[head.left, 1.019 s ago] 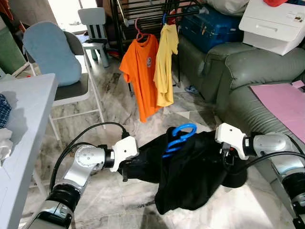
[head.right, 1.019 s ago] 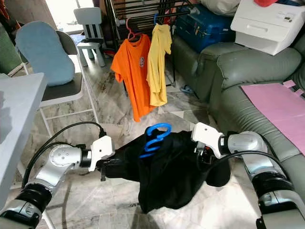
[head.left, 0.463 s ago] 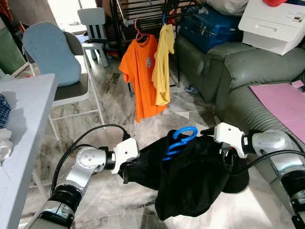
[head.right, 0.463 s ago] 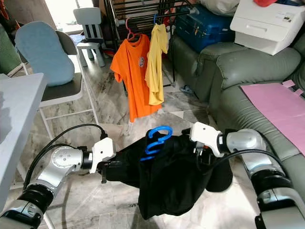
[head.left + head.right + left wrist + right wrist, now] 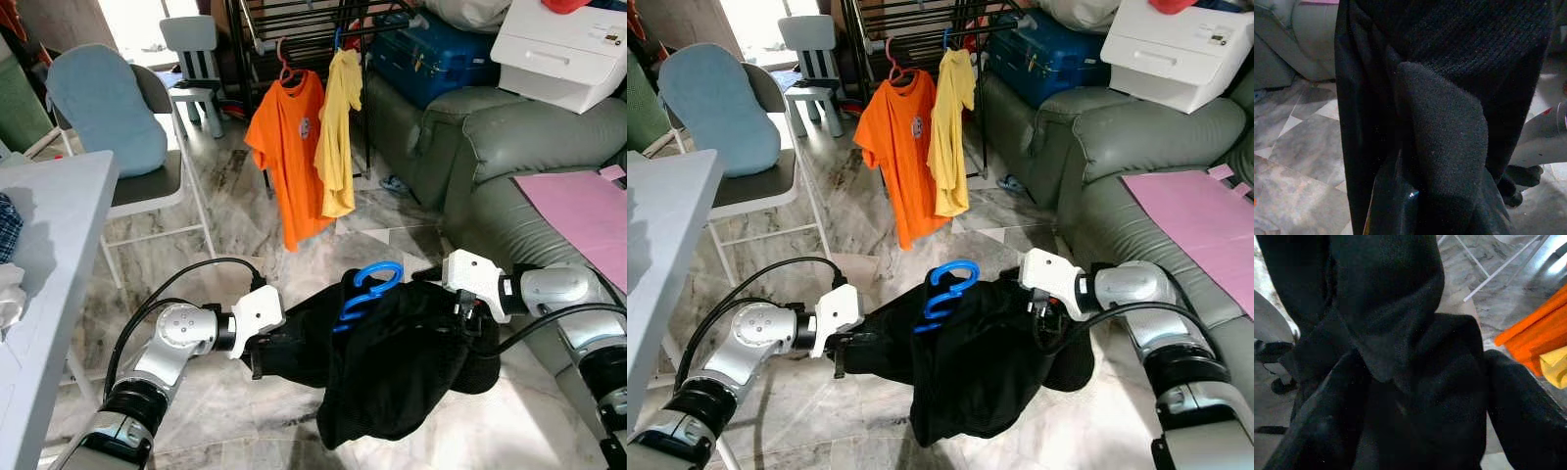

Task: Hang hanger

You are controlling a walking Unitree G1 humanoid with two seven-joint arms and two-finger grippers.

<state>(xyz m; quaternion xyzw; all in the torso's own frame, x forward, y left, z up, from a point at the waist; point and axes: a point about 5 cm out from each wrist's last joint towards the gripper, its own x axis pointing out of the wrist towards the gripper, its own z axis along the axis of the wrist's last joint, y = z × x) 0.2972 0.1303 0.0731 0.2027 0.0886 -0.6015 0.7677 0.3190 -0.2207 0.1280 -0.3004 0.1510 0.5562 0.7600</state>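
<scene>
Marble-patterned floor tiles (image 5: 245, 235) fill the middle of the scene, with a drying rack (image 5: 294, 20) at the far centre carrying an orange shirt (image 5: 292, 147) and a yellow shirt (image 5: 340, 132) side by side. On the right stands a green sofa (image 5: 490, 147) bearing a pink sheet (image 5: 578, 211), a blue suitcase (image 5: 441, 54) and a white box (image 5: 563, 49). On the left, a folding chair (image 5: 147, 186) with a blue cushion (image 5: 108, 103) stands behind the corner of a white table (image 5: 49, 225); a small white chair (image 5: 194, 49) sits farther back.

Near centre, a black garment (image 5: 392, 362) hangs above the floor, stretched between the two arms, with the hook of a blue hanger (image 5: 365, 287) rising from its top edge. The hanger is well apart from the rack and near the robot. The left gripper (image 5: 266, 354) meets the garment's left edge, and the right gripper (image 5: 468, 318) meets its right edge.

In the left wrist view, black knit cloth (image 5: 1444, 147) lies bunched over the fingers, and whether they are spread or pinching cannot be told. In the right wrist view, the dark fingers (image 5: 1327, 416) sit either side of folds of the same cloth; their state likewise cannot be told.
</scene>
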